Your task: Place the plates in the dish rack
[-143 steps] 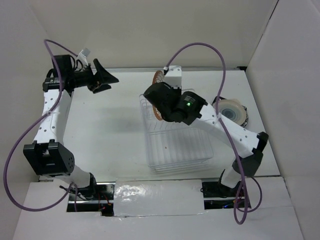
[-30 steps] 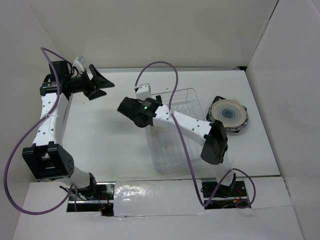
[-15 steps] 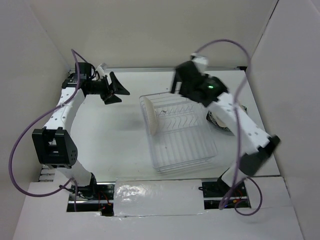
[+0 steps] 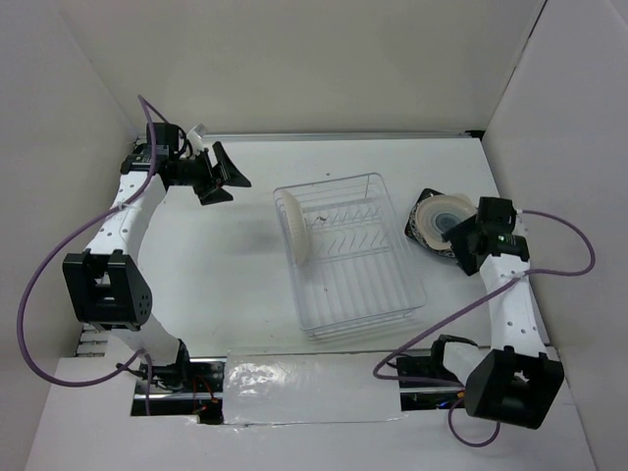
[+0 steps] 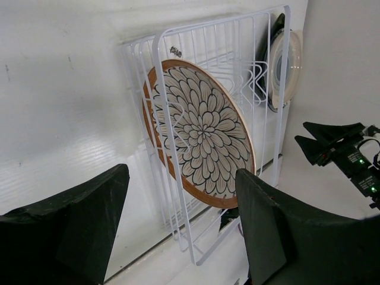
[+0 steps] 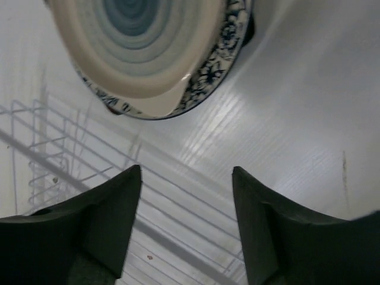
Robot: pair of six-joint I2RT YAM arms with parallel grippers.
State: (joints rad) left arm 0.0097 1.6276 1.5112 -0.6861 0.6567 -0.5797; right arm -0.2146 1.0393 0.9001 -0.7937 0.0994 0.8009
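Observation:
The dish rack (image 4: 358,319) sits mid-table. A brown-white radial-patterned plate (image 4: 297,228) stands on edge at its left end, and it fills the left wrist view (image 5: 202,127) behind the rack's wires (image 5: 183,231). Right of the rack lies a stack of plates (image 4: 442,218). The white one with a blue centre (image 6: 136,35) is on top, and the floral one (image 6: 221,64) lies over a black square one. My right gripper (image 4: 458,242) hovers open and empty at the stack's near-right side (image 6: 187,172). My left gripper (image 4: 224,177) is open and empty left of the rack (image 5: 181,178).
White walls close in the table at the back, left and right. The rack's wires (image 6: 59,171) run just left of the stack. My right gripper (image 5: 332,145) shows in the left wrist view beyond the rack. Purple cables loop off both arms.
My right arm has swung from the rack's left end, over its far side, to the stack on the right. Its jaws have widened a lot. The left gripper edged right toward the rack.

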